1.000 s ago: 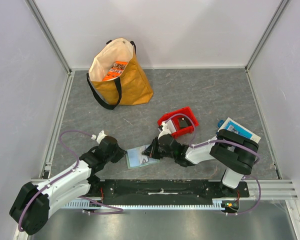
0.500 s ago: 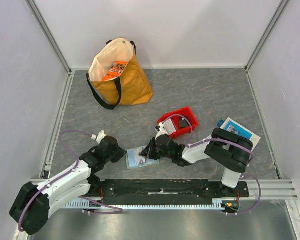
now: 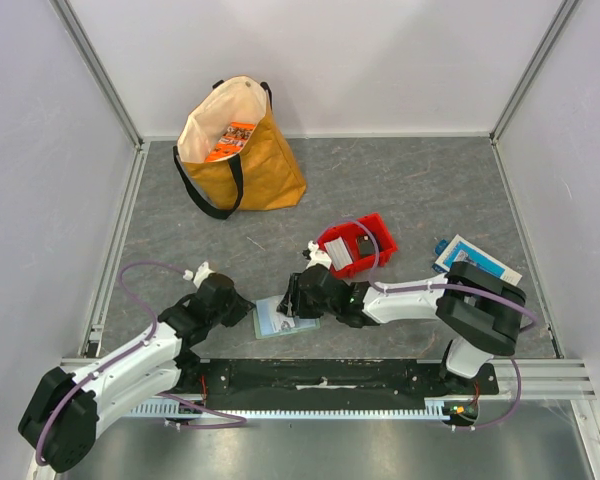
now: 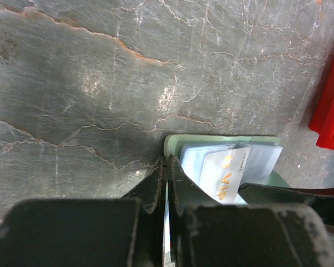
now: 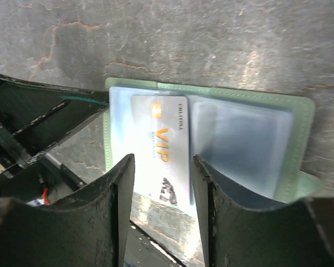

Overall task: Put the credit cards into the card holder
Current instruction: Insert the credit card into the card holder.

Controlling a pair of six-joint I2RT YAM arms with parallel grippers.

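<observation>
The pale-green card holder (image 3: 277, 317) lies open on the grey table between my two grippers. My left gripper (image 3: 250, 309) is shut on the holder's left edge, with a thin clear leaf pinched between its fingers (image 4: 178, 178). A whitish credit card (image 5: 162, 147) with orange "VIP" print lies on the holder's left clear pocket (image 5: 119, 128). Its near end lies inside the holder's rim (image 5: 239, 95). My right gripper (image 5: 162, 167) stands open just above that card, one finger on each side, not touching it. The left wrist view shows the same card (image 4: 225, 175).
A red plastic bin (image 3: 358, 245) with a dark item inside stands just behind the right arm. A blue-and-white box (image 3: 475, 260) lies at the right. A yellow tote bag (image 3: 238, 150) stands at the back left. Metal rails run along the table's sides.
My right gripper has opened and let go of the card, which now lies on the holder. The right arm has turned slightly. The left gripper has not moved.
</observation>
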